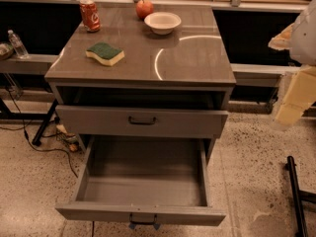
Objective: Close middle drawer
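The middle drawer is pulled far out of the grey cabinet. Its flat front with a small dark handle sits at the bottom of the view, and its deep grey box is empty. Above it, the taller-fronted top drawer stands closed. The third drawer is hidden beneath the open one. My gripper hangs at the right edge, a pale yellowish shape under the white arm. It is to the right of the cabinet, above the floor and well apart from the drawer.
On the cabinet top are a red can, an apple, a white bowl and a green-and-yellow sponge. A water bottle stands on the left ledge. Cables run over the floor at the left, and a black bar lies at the right.
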Robot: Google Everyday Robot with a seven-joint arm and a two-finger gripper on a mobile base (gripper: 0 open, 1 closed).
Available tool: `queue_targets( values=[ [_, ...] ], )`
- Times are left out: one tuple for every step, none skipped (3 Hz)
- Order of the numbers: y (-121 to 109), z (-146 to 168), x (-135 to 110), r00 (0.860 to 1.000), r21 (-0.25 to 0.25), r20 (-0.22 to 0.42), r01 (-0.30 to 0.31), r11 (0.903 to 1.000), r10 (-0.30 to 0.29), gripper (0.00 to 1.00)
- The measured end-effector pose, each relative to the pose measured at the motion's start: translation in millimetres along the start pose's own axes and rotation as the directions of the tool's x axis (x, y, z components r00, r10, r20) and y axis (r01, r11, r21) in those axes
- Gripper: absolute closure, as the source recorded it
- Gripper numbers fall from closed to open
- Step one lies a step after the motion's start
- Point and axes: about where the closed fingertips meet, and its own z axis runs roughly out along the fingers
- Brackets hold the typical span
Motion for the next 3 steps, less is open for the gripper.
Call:
queue_targets(
  values=[
    [0, 0, 0, 1.0, 0.0, 0.0, 0.0, 1.0, 0.0, 0.0],
    [1, 8, -2, 1.0, -0.001, 0.009, 0.014, 0.9999, -0.014, 0.0],
    [17, 38, -3, 0.999, -0.035, 0.027, 0.038, 0.9987, -0.037, 0.0]
  ],
)
